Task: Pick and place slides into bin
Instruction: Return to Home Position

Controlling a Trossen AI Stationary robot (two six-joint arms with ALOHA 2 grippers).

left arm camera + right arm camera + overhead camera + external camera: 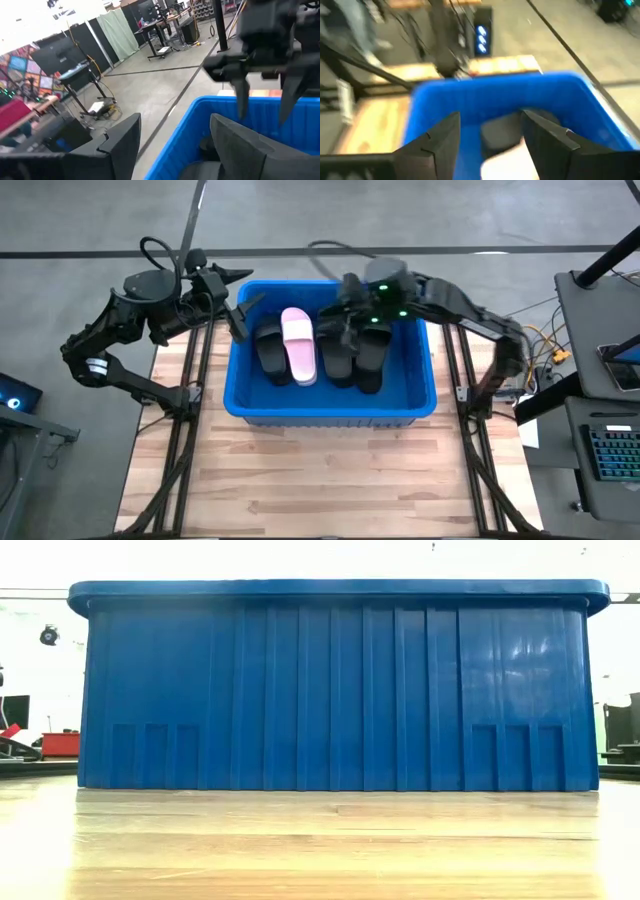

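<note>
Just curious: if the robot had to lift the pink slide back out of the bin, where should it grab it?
The pink slide lies close between black slides in the bin, so its long sides look blocked. Probably best to come straight down and pinch its wide strap.

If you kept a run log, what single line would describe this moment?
bin: holds black slides and a pink slide | left tool: open, beside bin's left rim | right tool: open, above bin

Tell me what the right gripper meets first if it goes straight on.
Probably a black slide in the bin, just past the open right gripper; the pink slide lies beside it. Depth is unclear.
</note>
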